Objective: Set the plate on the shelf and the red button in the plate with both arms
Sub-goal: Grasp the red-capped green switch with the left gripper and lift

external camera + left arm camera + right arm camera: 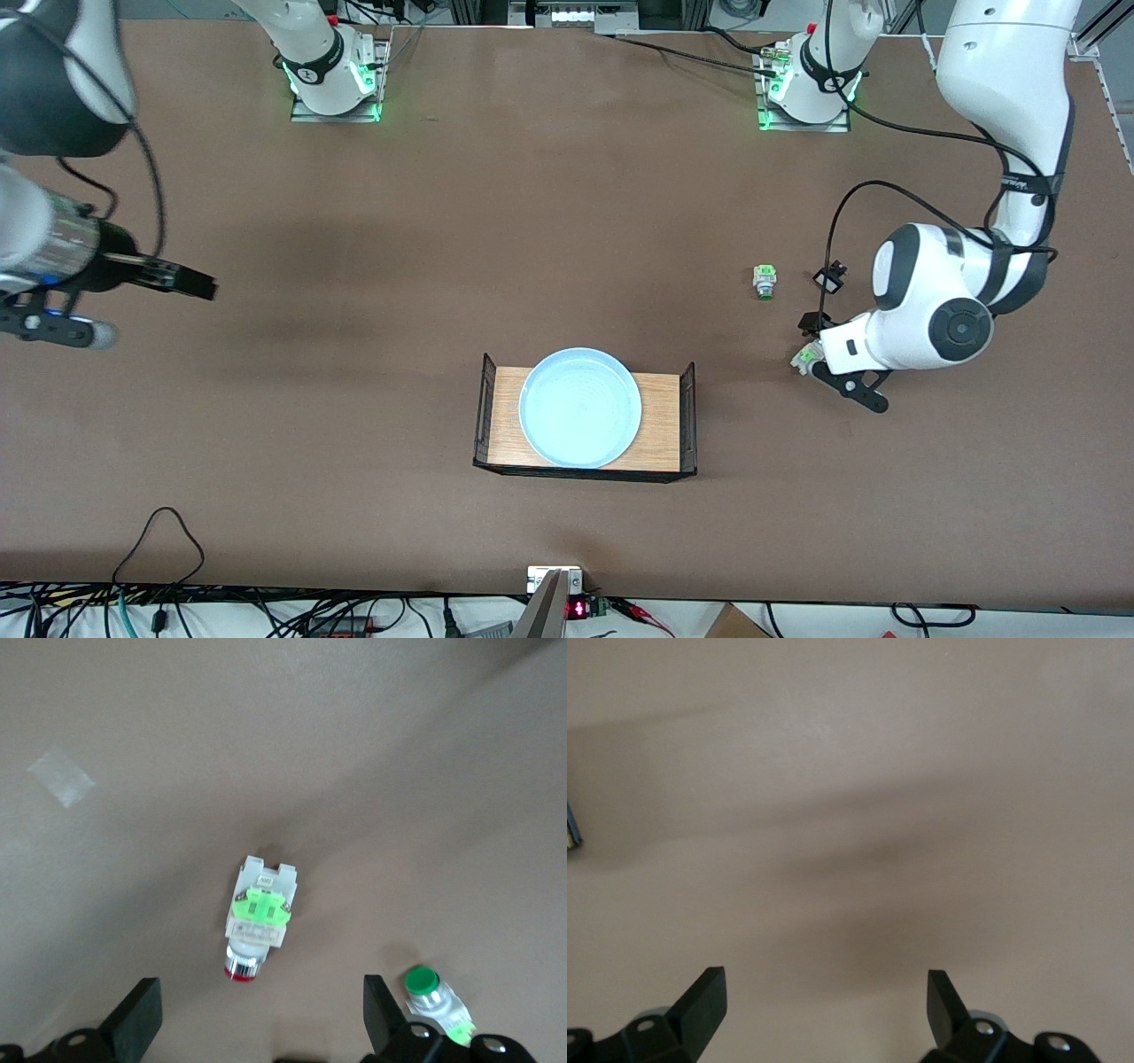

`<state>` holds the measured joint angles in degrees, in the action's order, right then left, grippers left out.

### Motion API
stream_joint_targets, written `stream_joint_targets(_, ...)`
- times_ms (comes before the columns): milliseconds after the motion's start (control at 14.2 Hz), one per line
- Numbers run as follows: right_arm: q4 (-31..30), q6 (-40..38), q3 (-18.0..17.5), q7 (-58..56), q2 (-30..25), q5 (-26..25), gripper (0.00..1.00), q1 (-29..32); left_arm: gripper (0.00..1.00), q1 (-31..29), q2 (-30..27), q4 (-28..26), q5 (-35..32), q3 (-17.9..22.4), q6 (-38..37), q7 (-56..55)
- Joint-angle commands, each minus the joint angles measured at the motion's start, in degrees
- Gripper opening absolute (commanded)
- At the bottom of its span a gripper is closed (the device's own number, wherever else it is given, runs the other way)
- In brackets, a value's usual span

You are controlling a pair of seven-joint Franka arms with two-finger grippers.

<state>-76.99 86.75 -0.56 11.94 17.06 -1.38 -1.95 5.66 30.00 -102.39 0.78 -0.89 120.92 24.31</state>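
Note:
The pale light-blue plate (580, 408) lies on a wooden tray (660, 425) with black wire ends, mid-table. The red button (805, 357) lies on the table toward the left arm's end, nearer the front camera than a green-capped switch. In the left wrist view it (257, 921) shows its white body, green block and red cap. My left gripper (813, 347) (257, 1014) is open and empty above the red button, not touching it. My right gripper (199, 285) (824, 1001) is open and empty over bare table toward the right arm's end.
The green-capped switch (764, 282) (434, 992) lies close to the left gripper's fingers. A patch of tape (60, 778) is stuck on the table. The tray's corner (572, 828) shows at the edge of the right wrist view.

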Motion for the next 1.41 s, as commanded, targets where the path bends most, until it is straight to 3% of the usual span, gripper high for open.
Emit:
stream_joint_targets(0, -6.05, 1.14, -0.76, -4.64, -5.01, -3.97, 1.00, 0.72, 1.00, 0.58, -1.08, -5.01, -0.96, 0.36, 6.77, 3.02)
stream_joint_targets(281, -12.46, 6.14, 1.53, -12.27, -8.70, -4.25, 1.00, 1.24, 1.00, 1.46, -0.99, -10.53, -0.96, 0.36, 16.07, 4.68)
stream_joint_targets(562, -28.36, 14.57, 1.53, -12.12, -20.03, -4.25, 1.00, 1.42, 1.00, 1.20, -0.82, -12.13, -0.96, 0.36, 19.97, 9.00)
stream_joint_targets(914, -27.78, 11.61, 1.44, -12.03, -20.31, -3.72, 1.00, 1.43, 1.00, 1.20, -0.82, -16.52, -0.96, 0.36, 27.60, 11.89)
stream_joint_targets(1125, -27.08, 11.17, 1.53, -12.46, -20.23, -3.28, 1.00, 1.51, 1.00, 1.11, -0.82, -16.53, -0.87, 0.27, 27.70, 12.16)
stream_joint_targets(1265, -25.76, 8.54, 1.35, -12.38, -20.23, -2.84, 1.00, 1.42, 0.84, 1.02, -0.82, -16.53, -0.96, 0.27, 27.70, 12.25)
stream_joint_targets(1335, -24.01, 8.00, 1.35, -12.55, -19.70, -1.80, 1.00, 1.34, 0.68, 0.94, -0.82, -16.53, -0.87, 0.27, 27.70, 12.25)
